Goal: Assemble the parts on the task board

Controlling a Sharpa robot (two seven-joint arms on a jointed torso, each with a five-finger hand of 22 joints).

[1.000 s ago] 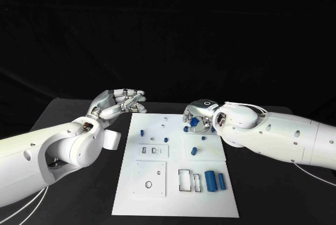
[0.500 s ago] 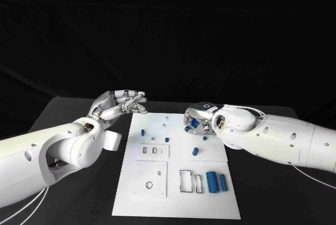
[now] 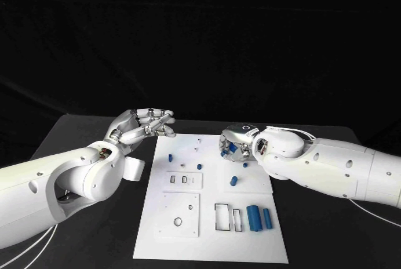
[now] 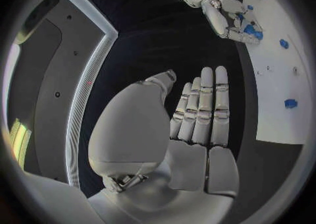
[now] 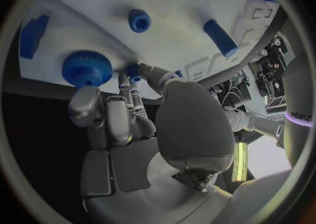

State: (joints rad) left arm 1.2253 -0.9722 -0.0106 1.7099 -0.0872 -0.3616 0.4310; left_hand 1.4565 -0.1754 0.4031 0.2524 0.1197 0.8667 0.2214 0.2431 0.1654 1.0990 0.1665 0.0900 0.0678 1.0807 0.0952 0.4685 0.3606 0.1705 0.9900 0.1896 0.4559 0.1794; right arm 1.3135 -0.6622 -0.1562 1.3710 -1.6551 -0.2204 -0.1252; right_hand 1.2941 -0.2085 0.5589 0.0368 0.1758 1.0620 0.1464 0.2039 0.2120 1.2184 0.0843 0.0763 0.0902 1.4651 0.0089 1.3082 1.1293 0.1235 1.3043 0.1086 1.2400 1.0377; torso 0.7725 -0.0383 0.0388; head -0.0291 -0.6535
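Over task board [image 3: 209, 222] far edge, right hand [image 3: 236, 145] edged lower, fingertips pinching small blue part [image 5: 134, 70]; left hand [image 3: 144, 125] unmoved, empty, fingers loosely apart.

Bright, even light from above washes the task board [image 3: 211, 193] nearly featureless white against a dim black worktop [image 3: 92, 141] and backdrop. Shadows stay short and soft. Both wrist views bend straight edges, darkening toward the rim; nearby fingers [image 5: 112, 118] look slightly soft.

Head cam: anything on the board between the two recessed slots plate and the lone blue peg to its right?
Nothing. In the head view the task board is bare white between the slotted plate and the blue peg.
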